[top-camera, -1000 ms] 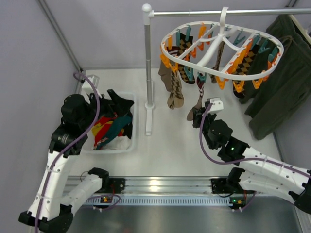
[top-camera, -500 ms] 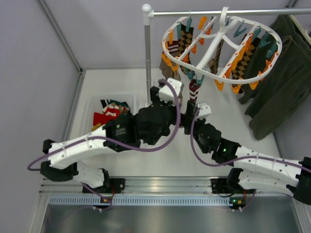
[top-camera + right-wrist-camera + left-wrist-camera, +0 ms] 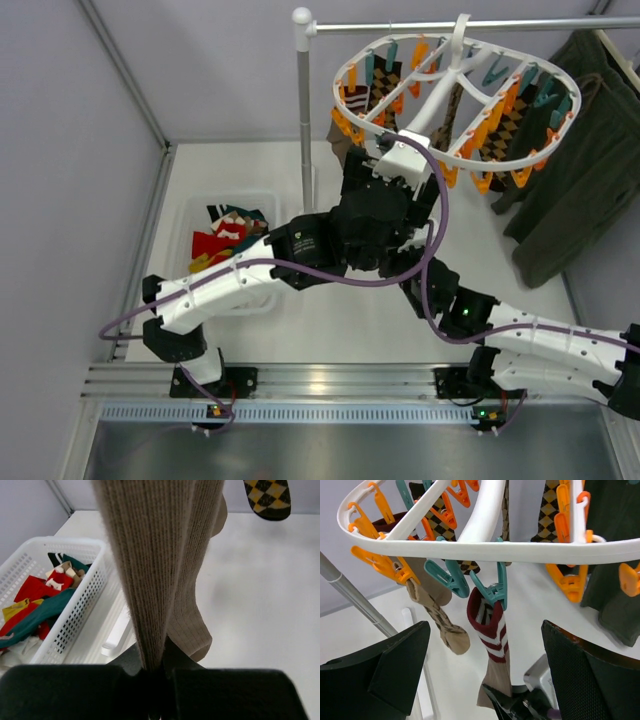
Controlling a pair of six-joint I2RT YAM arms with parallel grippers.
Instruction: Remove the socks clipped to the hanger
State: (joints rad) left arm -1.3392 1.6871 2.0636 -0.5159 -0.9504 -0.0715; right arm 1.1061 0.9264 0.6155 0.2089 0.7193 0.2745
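Note:
The white oval hanger (image 3: 435,100) (image 3: 485,550) hangs from the rail with several socks clipped to it. A teal clip (image 3: 492,587) holds a tan sock (image 3: 492,630) with a red and white striped cuff. My left gripper (image 3: 485,672) is open wide just below the rim, one finger (image 3: 385,675) on each side of that sock without touching it. Lower down, my right gripper (image 3: 157,680) is shut on the same tan ribbed sock (image 3: 150,580). A tan argyle sock (image 3: 437,617) hangs beside it from an orange clip. From above, the left arm (image 3: 370,215) hides the right gripper.
The grey pole rack (image 3: 305,120) stands left of the hanger. A dark green garment (image 3: 580,180) hangs at the right. The white basket (image 3: 184,235) (image 3: 75,600) with red, teal and black socks sits at the left. The right arm (image 3: 480,315) lies low under the left one.
My left arm has swung from the basket across to just under the hanger, jaws open. The hanger has tilted. My right gripper stays shut on the tan sock.

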